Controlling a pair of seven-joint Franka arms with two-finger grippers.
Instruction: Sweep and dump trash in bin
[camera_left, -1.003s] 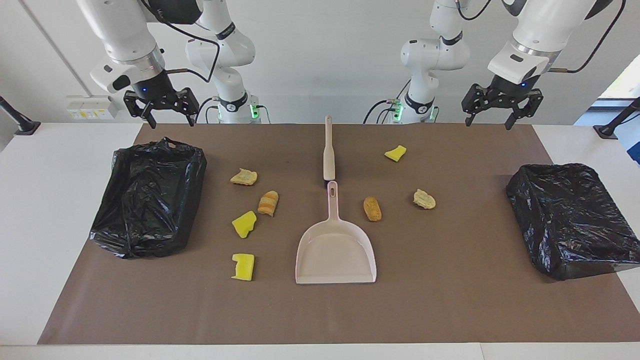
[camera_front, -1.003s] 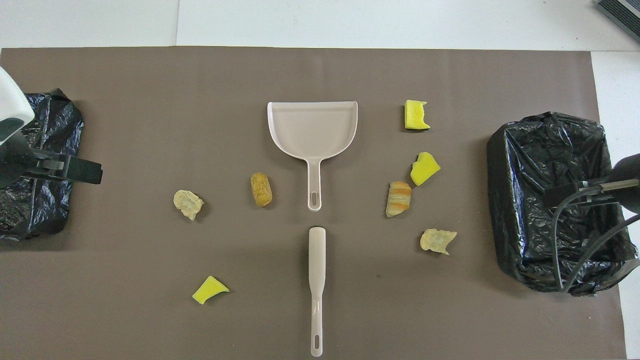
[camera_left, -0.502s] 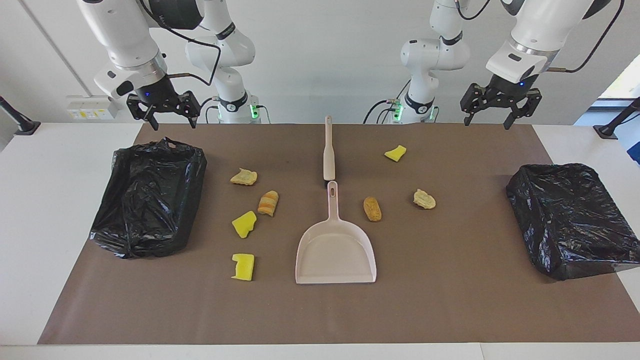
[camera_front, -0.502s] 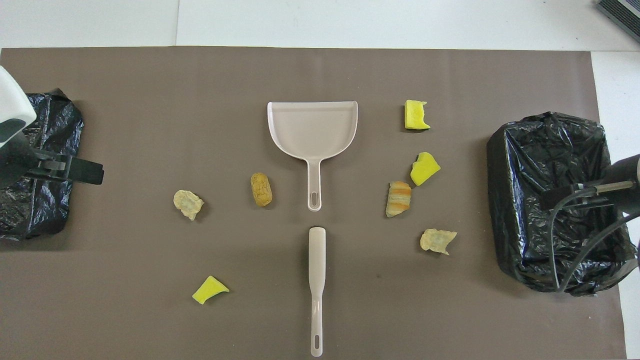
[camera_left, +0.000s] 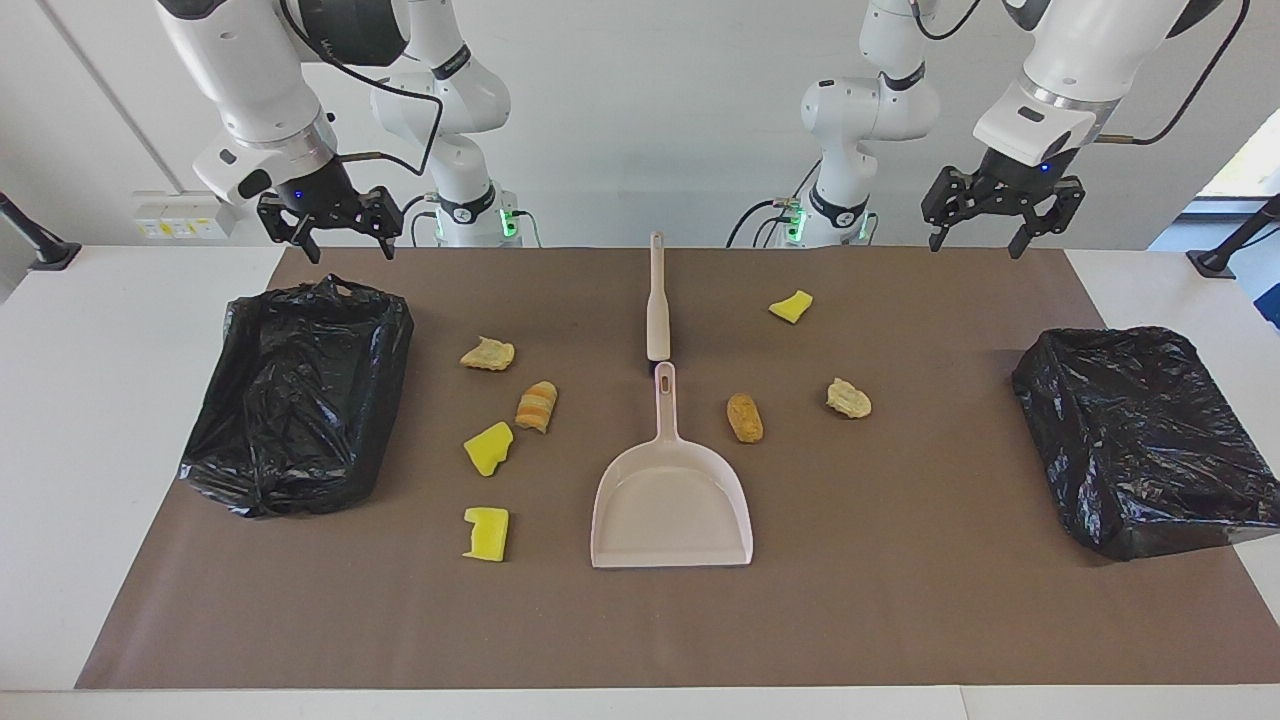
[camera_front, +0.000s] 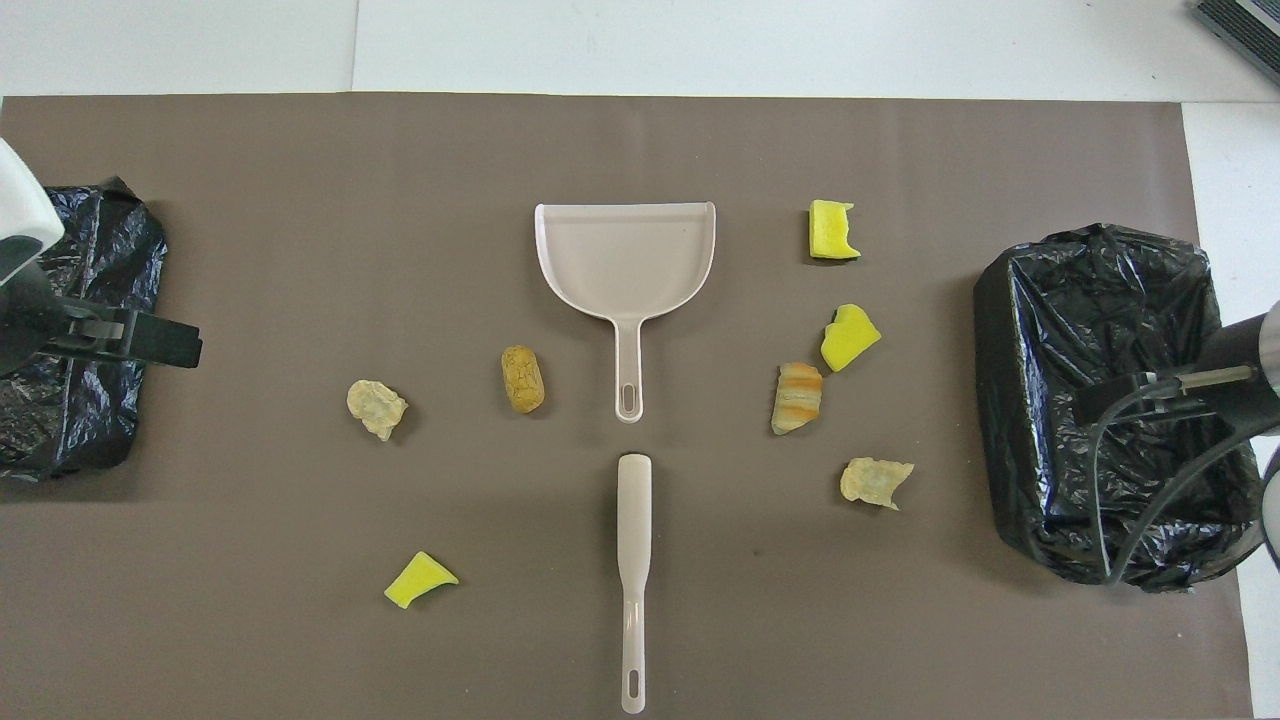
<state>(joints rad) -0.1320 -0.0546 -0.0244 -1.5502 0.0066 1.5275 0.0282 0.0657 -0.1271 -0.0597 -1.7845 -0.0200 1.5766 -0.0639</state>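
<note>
Several scraps of trash lie on the brown mat: yellow sponge chunks (camera_left: 487, 533) (camera_left: 489, 448) (camera_left: 791, 306) and tan bread-like pieces (camera_left: 488, 353) (camera_left: 537, 405) (camera_left: 744, 417) (camera_left: 849, 398). The beige dustpan (camera_left: 670, 505) lies flat mid-table with its handle toward the robots. The beige brush (camera_left: 657, 300) lies in line with it, nearer the robots. A black-bagged bin (camera_left: 300, 390) stands at the right arm's end, another (camera_left: 1140, 435) at the left arm's end. My right gripper (camera_left: 350, 250) and left gripper (camera_left: 975, 248) hang open and empty, high over the two bins.
White tabletop (camera_left: 100, 420) borders the mat (camera_left: 900, 600) at both ends. The scraps lie on both sides of the dustpan and brush, between the two bins.
The right gripper has drifted slightly toward the table's middle and back toward the robots. The left gripper has barely shifted. Nothing on the mat has moved.
</note>
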